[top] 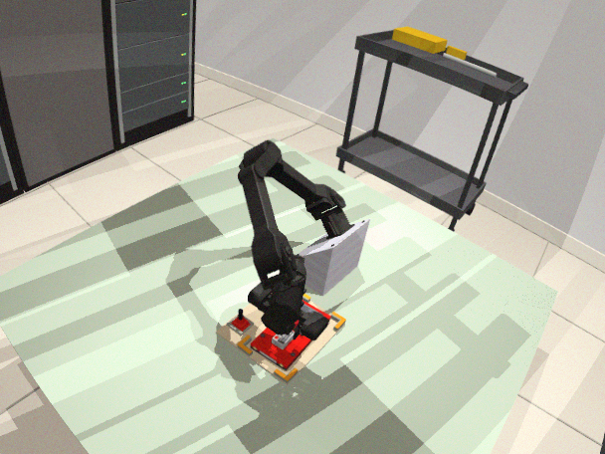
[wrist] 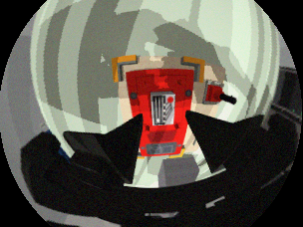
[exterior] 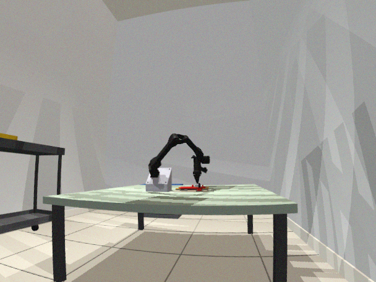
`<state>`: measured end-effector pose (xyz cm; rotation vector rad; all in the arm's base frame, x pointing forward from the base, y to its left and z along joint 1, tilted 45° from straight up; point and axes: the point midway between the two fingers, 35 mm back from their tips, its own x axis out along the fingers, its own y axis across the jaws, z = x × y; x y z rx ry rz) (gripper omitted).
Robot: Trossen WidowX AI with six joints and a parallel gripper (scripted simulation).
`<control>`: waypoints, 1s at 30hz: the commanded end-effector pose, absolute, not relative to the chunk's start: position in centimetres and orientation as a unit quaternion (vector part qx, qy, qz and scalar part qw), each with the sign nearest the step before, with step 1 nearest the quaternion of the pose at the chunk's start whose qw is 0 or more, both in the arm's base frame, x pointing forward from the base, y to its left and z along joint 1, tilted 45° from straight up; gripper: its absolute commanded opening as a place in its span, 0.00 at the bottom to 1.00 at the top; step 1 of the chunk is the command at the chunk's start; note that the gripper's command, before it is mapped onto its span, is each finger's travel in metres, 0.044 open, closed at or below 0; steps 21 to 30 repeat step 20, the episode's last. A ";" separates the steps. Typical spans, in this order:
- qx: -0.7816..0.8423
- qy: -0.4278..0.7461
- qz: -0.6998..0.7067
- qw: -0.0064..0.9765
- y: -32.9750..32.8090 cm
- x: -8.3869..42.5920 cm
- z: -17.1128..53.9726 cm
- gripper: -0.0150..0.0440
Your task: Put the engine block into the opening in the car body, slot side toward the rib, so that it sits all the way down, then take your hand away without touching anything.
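With the engine block (top: 283,340) (wrist: 162,109) apparently in the car body (top: 299,352) (wrist: 164,80), I hold my empty pincer (top: 298,331) (exterior: 198,182) (wrist: 163,115) open; next, I should rise straight, touching nothing.

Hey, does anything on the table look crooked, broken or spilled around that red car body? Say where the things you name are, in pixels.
Nothing stands out. The engine block (top: 283,341) (wrist: 162,109) looks roughly square to the red car body (top: 266,343) (exterior: 188,187) (wrist: 159,134), and I see no spill or damage. Whether the block sits all the way down, I can't tell.
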<state>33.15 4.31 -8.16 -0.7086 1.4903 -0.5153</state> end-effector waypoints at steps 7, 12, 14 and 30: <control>-0.308 0.656 -0.228 0.650 4.4 33.1 -8.1 0.29; -0.308 0.656 -0.228 0.650 4.4 33.1 -8.1 0.25; -0.308 0.656 -0.228 0.650 4.4 33.1 -8.1 0.25; -0.308 0.656 -0.228 0.650 4.4 33.1 -8.1 0.25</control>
